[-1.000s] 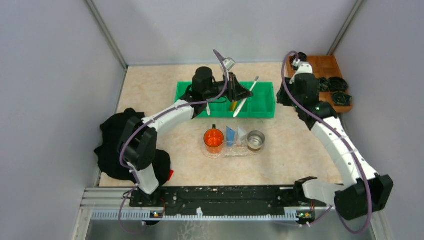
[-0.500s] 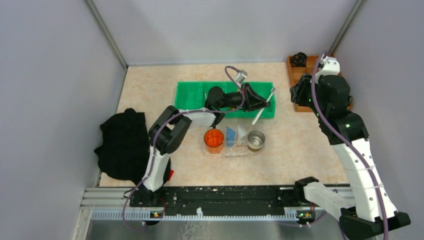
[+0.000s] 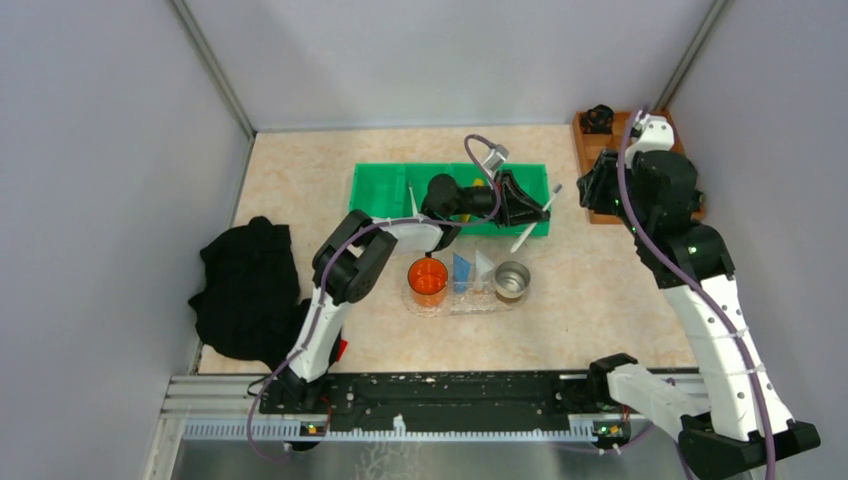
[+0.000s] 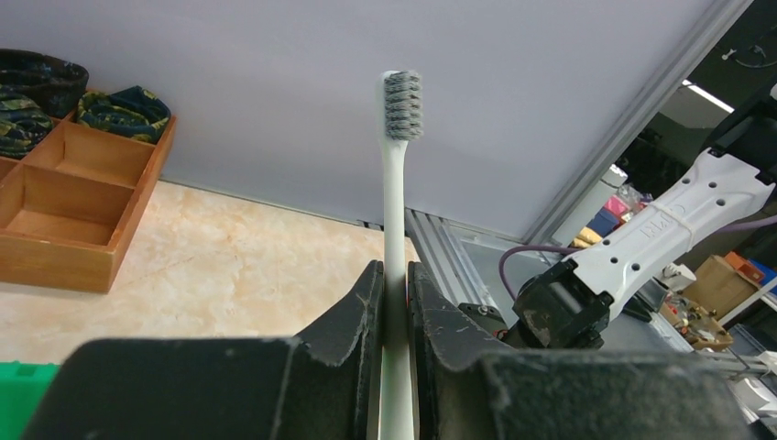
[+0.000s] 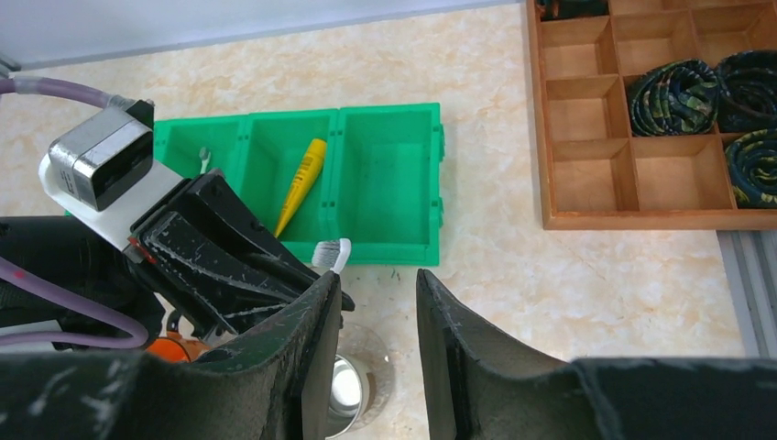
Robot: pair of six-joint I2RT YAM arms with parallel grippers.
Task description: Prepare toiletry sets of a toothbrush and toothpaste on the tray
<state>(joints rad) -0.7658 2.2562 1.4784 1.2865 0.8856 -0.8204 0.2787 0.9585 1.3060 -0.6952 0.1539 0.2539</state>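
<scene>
My left gripper (image 3: 528, 208) is shut on a white toothbrush (image 3: 522, 238) and holds it in the air over the right end of the green bin (image 3: 380, 186), just behind the clear tray (image 3: 470, 303). In the left wrist view the toothbrush (image 4: 398, 174) stands up between the shut fingers (image 4: 365, 302). A blue toothpaste (image 3: 461, 270) and a white toothpaste (image 3: 483, 265) stand on the tray. A yellow toothpaste (image 5: 302, 181) and a second toothbrush (image 3: 411, 200) lie in the bin. My right gripper (image 5: 377, 286) is open and empty, high up to the right of the bin.
An orange cup (image 3: 428, 277) and a metal cup (image 3: 512, 281) stand at the tray's two ends. A brown wooden box (image 5: 586, 119) with rolled dark items sits at the back right. A black cloth (image 3: 245, 285) lies at the left.
My left gripper has carried the toothbrush rightwards along the bin to its right end. My right arm swung right towards the wooden box, then held still.
</scene>
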